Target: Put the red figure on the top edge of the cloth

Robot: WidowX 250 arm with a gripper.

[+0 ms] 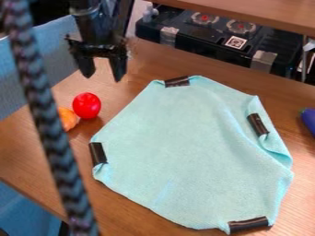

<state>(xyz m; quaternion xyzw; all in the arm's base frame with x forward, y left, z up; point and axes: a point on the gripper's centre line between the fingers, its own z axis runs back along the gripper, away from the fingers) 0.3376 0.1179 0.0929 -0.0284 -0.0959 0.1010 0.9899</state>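
Observation:
At the upper left, my gripper hangs above the table, open, its two fingers pointing down with nothing between them. A rounded red figure rests on the wood below the gripper, left of the cloth and apart from it. The light turquoise cloth lies spread over the middle of the table, with black tape pieces at several places along its border and folded edges on its right side.
An orange object sits beside the red figure, partly behind a dark braided cable in the foreground. A purple object is at the right edge. Behind the table stands a black case.

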